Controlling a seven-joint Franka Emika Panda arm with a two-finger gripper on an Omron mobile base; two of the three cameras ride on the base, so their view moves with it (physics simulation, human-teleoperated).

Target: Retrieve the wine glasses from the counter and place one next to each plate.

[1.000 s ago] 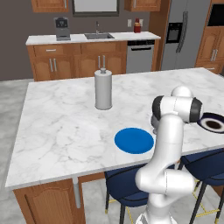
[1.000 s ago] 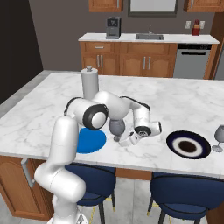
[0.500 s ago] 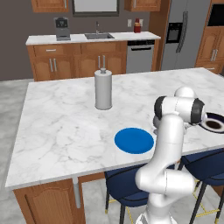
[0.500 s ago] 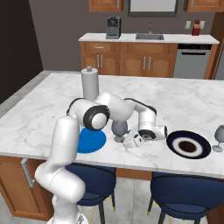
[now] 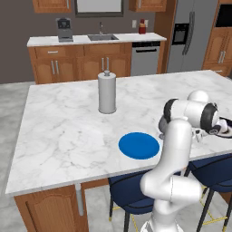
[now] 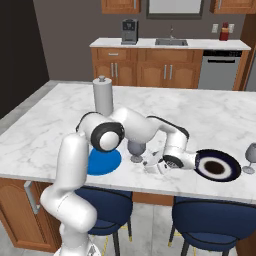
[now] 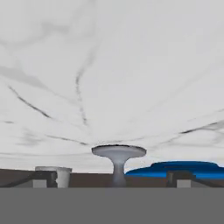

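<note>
Behind the arm (image 5: 181,136), wine glass (image 6: 136,149) mostly hidden.

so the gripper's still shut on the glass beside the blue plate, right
No. The gripper is open and holds nothing; the glass stands free on the counter beside the blue plate. The right base view shows it.

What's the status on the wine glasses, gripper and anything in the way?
Gripper open, low beside the glass. Wider wine glass upright beside blue plate. Slimmer glass beside navy plate. Nothing blocking.
</note>
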